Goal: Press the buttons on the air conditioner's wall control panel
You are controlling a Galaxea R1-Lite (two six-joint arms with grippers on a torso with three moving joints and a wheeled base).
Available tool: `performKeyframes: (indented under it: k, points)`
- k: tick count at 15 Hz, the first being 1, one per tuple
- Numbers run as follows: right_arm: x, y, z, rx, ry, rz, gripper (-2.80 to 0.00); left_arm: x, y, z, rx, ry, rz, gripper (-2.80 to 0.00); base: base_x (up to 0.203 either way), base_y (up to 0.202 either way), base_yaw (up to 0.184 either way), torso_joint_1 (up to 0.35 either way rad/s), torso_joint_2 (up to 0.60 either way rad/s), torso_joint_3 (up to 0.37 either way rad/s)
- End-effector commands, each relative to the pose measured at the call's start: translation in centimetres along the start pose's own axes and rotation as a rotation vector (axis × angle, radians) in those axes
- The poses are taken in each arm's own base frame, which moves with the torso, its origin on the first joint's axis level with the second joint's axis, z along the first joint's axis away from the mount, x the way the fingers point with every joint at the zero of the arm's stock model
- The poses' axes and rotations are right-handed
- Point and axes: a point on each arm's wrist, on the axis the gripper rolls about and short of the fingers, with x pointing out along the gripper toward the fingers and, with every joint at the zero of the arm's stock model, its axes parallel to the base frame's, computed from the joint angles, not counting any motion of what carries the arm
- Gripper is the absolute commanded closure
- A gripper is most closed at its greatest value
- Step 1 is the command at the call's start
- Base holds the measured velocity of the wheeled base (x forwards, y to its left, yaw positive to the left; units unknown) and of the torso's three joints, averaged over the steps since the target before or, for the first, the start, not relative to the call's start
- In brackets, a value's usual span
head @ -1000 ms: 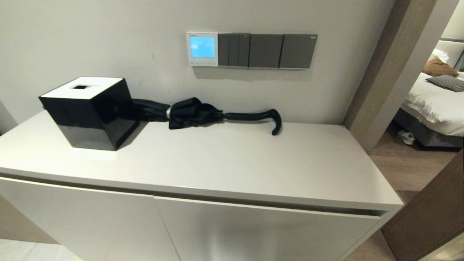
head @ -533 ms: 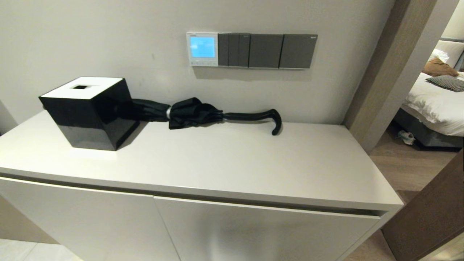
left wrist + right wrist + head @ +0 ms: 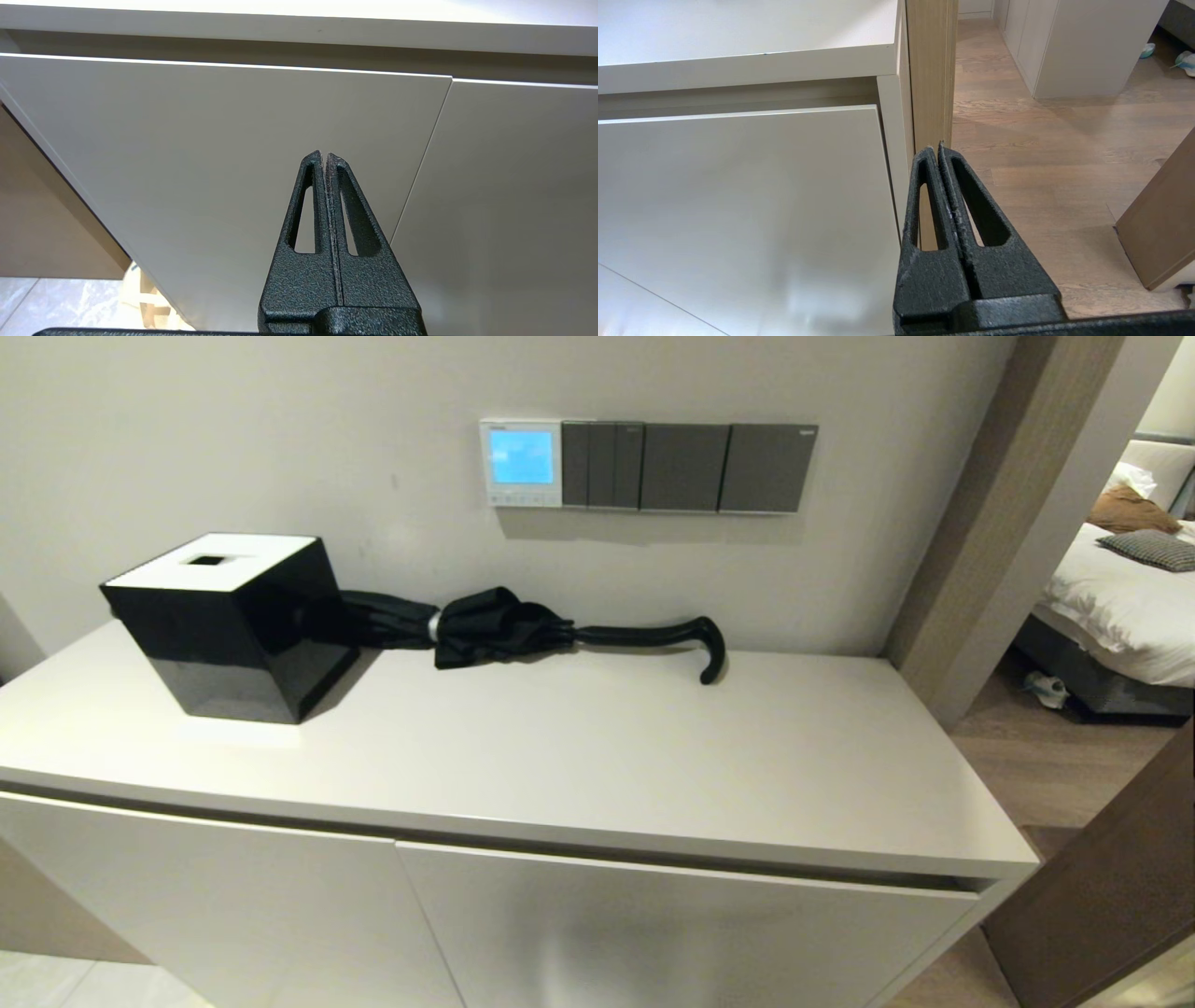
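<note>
Buttons (image 3: 520, 498) sit high on the wall — both claws low, closed.

L pincer (image 3: 325, 156): fingers pressed together, lower centre of its wrist view. R pincer (image 3: 937, 149): same, closed, lower centre. Neither arm in head view.

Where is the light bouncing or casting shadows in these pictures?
Head view: the thermostat screen glows blue, switch plates shadow the wall, the tissue box reflects light. Left wrist view: the cabinet top's edge is washed out. Right wrist view: a sheen on the cabinet door.
</note>
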Motion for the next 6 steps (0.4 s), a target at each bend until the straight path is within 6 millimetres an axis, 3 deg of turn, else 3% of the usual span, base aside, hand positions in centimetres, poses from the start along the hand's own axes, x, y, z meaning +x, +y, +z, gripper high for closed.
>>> performKeyframes:
  k: [1,6]
  points:
    - [0.02,0.0,-0.08,0.0,0.002,0.0,0.0,0.01,0.0,0.0,0.0,0.002,0.0,0.0,0.0,0.0,0.0,0.0,0.0,0.0]
    - [0.02,0.0,-0.08,-0.002,0.002,0.001,0.0,0.01,0.0,0.0,0.0,0.002,0.0,0.0,0.0,0.0,0.0,0.0,0.0,0.0]
